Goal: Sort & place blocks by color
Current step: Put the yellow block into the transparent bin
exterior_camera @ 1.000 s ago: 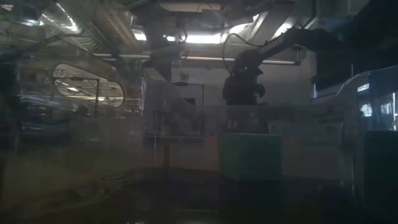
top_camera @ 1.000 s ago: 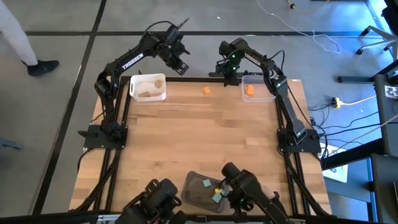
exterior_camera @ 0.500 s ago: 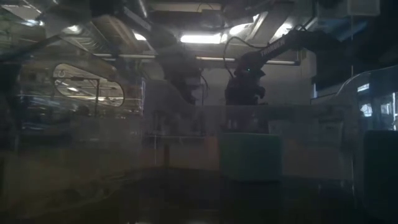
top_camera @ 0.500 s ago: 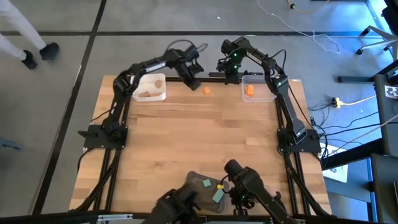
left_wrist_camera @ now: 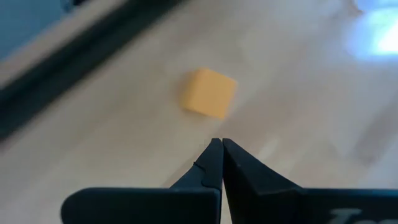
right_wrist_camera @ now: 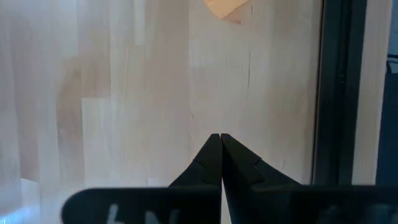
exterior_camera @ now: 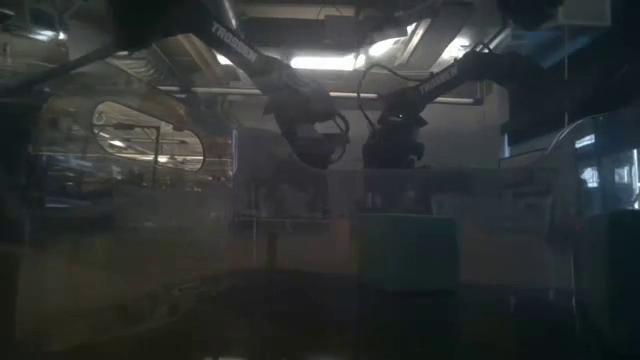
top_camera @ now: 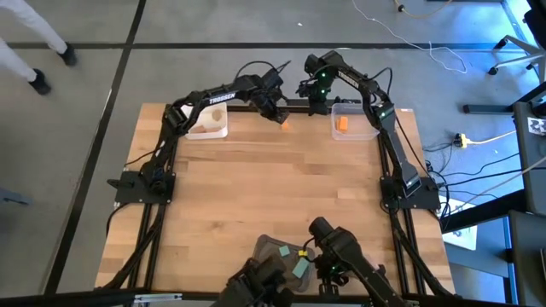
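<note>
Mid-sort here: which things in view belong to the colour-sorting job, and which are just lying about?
Job:
- small orange wooden cube loose on the table, under the shut left gripper
- orange block in the clear plastic tray
- pale wood pieces in the white tray
- teal blocks in the dark grey tray
- shut right gripper

Lying about:
- floor cables
- person's shoes

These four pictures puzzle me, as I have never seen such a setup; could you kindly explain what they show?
Two dark robot arms work at a wooden table, sorting small blocks by colour. One picture looks straight down, one looks level across the table, and two come from cameras on the wrists. The left pincer is shut and empty, just short of a loose orange block. The right pincer is shut too, near the clear tray holding another orange block. A white tray holds pale pieces, and a dark tray holds teal ones.
</note>
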